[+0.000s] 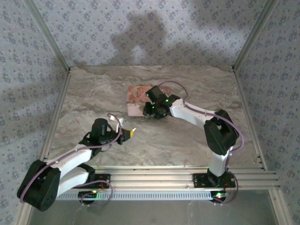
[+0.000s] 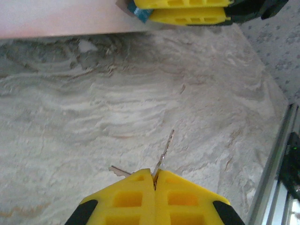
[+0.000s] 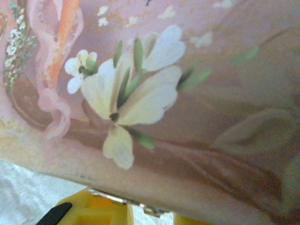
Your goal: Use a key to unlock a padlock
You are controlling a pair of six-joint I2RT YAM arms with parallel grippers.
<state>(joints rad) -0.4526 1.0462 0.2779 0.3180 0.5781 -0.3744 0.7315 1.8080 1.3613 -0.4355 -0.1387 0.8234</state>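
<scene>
One marbled table is seen carrying everything, with the left arm and the right arm bolted at its near edge. A flat pink box, printed with flowers, is laid near the middle of the table. The right claw is held at the near edge of that box, and its yellow fingers are closed on the padlock, a tiny dark-blue thing seen at their tips just beside the box. The left claw is held well apart from it above bare table and is clamped shut on a thin key, whose blade is pointed outward; a second key is seen jutting sideways beside the fingers.
</scene>
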